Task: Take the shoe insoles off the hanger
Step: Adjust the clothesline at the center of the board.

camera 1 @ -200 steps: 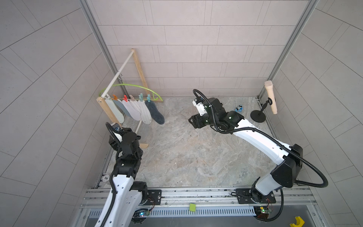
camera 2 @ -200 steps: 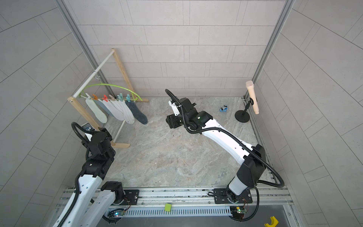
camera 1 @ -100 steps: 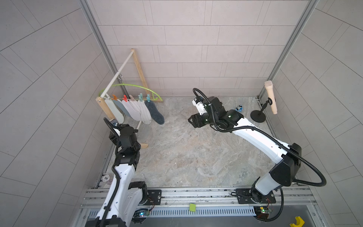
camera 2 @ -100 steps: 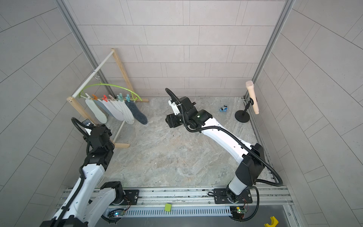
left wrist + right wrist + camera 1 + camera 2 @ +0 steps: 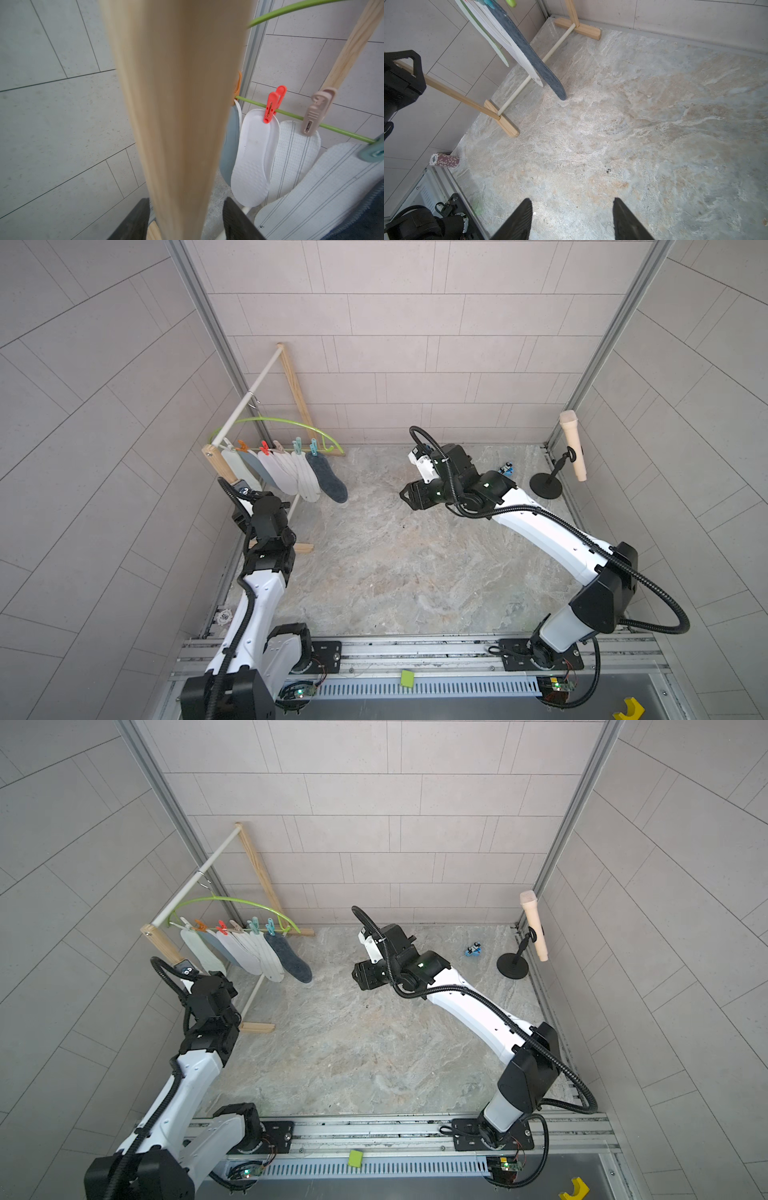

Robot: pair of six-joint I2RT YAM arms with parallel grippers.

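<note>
The lime-green hanger (image 5: 286,423) (image 5: 232,899) hangs by its hook on the rack's white rod. Several shoe insoles (image 5: 291,479) (image 5: 253,957) are clipped along it in a row, the grey felt one (image 5: 330,483) (image 5: 529,54) at the end. In the left wrist view a white dotted insole (image 5: 253,158) hangs under a red pin, with striped ones (image 5: 295,158) beside it. My left gripper (image 5: 187,202) is open, and the rack's wooden post (image 5: 176,104) stands between its jaws. My right gripper (image 5: 572,202) (image 5: 409,495) hovers open over the floor, right of the insoles, holding nothing.
The wooden rack (image 5: 293,381) stands in the back left corner, its feet (image 5: 508,126) on the marble floor. A stack of chips (image 5: 444,160) lies by the left wall. A cream microphone-shaped object on a black stand (image 5: 546,485) and a small blue item (image 5: 506,469) sit at the back right.
My left arm has swung forward and up toward the rack's near post, and its jaws have narrowed a little. The right arm has barely moved.
</note>
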